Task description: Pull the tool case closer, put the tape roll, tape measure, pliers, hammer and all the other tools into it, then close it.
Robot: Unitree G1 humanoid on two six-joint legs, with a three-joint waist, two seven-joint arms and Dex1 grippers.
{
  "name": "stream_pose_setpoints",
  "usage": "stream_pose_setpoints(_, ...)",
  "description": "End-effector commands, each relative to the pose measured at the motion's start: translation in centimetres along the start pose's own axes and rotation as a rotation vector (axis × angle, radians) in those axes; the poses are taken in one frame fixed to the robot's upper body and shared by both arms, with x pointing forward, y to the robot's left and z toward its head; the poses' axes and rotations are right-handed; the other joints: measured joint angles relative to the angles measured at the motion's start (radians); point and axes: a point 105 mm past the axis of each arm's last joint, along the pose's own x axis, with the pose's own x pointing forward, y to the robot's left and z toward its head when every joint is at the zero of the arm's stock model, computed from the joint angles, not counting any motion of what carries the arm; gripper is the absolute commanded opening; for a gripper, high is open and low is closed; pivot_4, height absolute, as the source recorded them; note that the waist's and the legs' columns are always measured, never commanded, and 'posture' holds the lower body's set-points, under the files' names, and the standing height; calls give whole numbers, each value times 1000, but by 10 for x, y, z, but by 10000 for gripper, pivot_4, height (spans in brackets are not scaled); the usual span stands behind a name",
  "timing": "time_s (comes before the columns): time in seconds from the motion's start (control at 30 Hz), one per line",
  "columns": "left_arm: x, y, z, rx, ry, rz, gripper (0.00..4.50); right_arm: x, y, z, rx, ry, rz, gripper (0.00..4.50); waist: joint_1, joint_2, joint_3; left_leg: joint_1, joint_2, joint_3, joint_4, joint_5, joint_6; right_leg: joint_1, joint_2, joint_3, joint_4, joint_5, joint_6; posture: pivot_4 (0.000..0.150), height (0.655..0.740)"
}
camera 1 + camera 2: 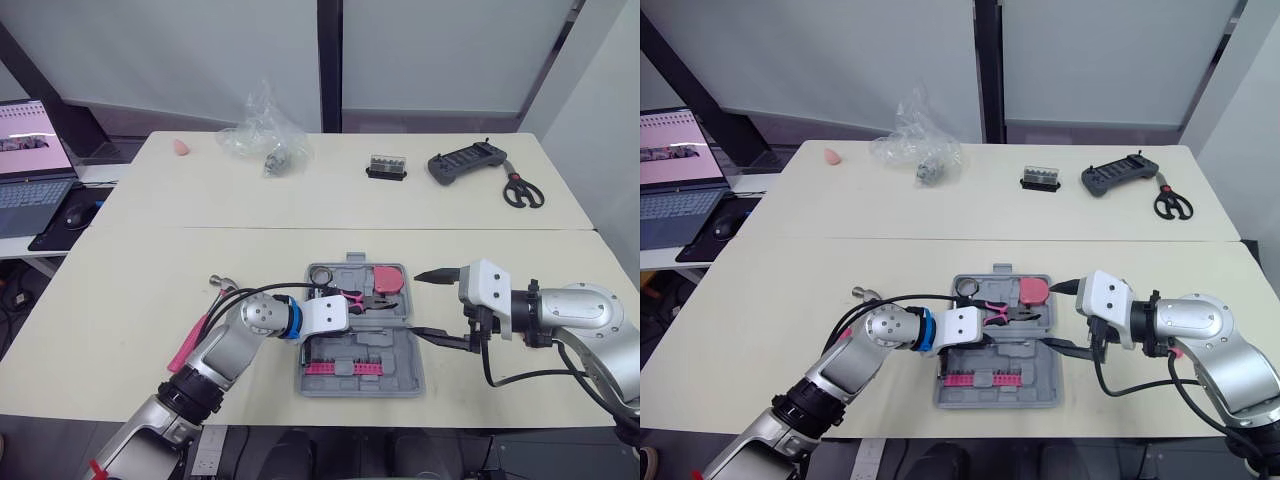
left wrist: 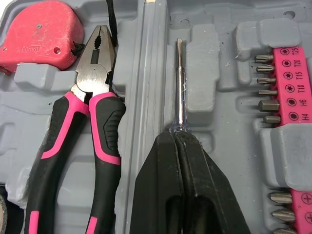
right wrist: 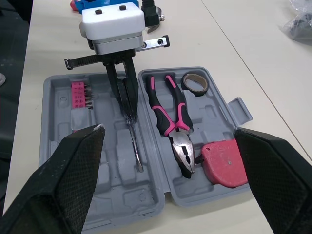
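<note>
Near the front edge of the table, about midway along it, the tool case [image 3: 53,97] lies open with both halves flat. The half toward the far edge holds the tape roll [image 3: 195,84], the pliers [image 3: 170,117] and the tape measure [image 2: 41,31]; the half toward the front edge holds a pink bit strip [image 2: 292,87]. The left gripper [image 2: 176,139] hangs over that nearer half, fingers clenched on the handle end of a screwdriver [image 2: 179,83]; its shaft runs along a moulded groove just beside the hinge ridge, tip toward the case's right end. Whether the shaft already touches the moulding cannot be told. The right gripper [image 1: 432,305] hovers just off the case's right end, fingers spread wide and grasping nothing. The hammer [image 1: 186,350] lies on the bare table off the case's left end, beside the left arm.

The step in hand looks to be seating the screwdriver. To do it well, the robot should bring shaft and handle down level into the recess before letting go; a tool riding proud of the moulding would likely keep the lid from shutting. The fingers ought to part only slightly, so as not to nudge the pliers just across the hinge; then the arm should lift straight up.
</note>
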Motion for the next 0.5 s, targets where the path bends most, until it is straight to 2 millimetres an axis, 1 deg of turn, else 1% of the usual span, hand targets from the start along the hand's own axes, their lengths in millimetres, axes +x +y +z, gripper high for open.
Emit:
stream_pose_setpoints(0.03, 4, -5, -1, -14, -9, 6, 270, -4, -4, 6, -36, -19, -29, 45000, 1, 0, 0, 0, 0, 0, 0, 0, 0, 0, 0, 0, 0, 0, 0, 1500, 7400)
stream_pose_setpoints(0.17, -18, 11, 15, -3, -110, 95, 270, -5, -7, 3, -15, -23, -50, 45000, -3, 0, 0, 0, 0, -1, 0, 0, 0, 0, 0, 0, 0, 0, 0, 1500, 7400)
stream_pose_setpoints(0.23, -47, 26, 25, -60, -198, 173, 270, -10, -16, 1, 9, -41, -86, 45000, -4, -1, 1, 0, 0, -1, 0, 0, 0, -1, 0, 0, 0, 0, 0, 1500, 7400)
stream_pose_setpoints(0.33, -96, 42, 25, -144, -276, 269, 6169, -21, -32, 0, 42, -69, -129, 45000, -11, -1, 0, 0, 1, 0, -1, 0, 0, -2, 0, 0, 1, 0, 0, 1500, 7400)
stream_pose_setpoints(0.37, -114, 46, 21, -186, -290, 305, 9735, -26, -38, -1, 55, -80, -147, 45000, -12, 0, 0, 0, 1, 0, -1, 0, 0, -2, 0, 1, 1, 0, 0, 1500, 7400)
stream_pose_setpoints(0.47, -170, 54, 4, -320, -310, 433, 18221, -44, -58, -1, 96, -118, -227, 45000, -19, 0, 0, 0, 1, 0, -2, 0, 0, -3, 0, 1, 1, 0, 0, 1500, 7400)
stream_pose_setpoints(0.5, -190, 55, -6, -365, -301, 490, 21559, -52, -65, -3, 119, -129, -260, 45000, -18, 0, 0, 0, 1, 0, -2, 0, 0, -2, 0, 1, 0, 0, 0, 1500, 7400)
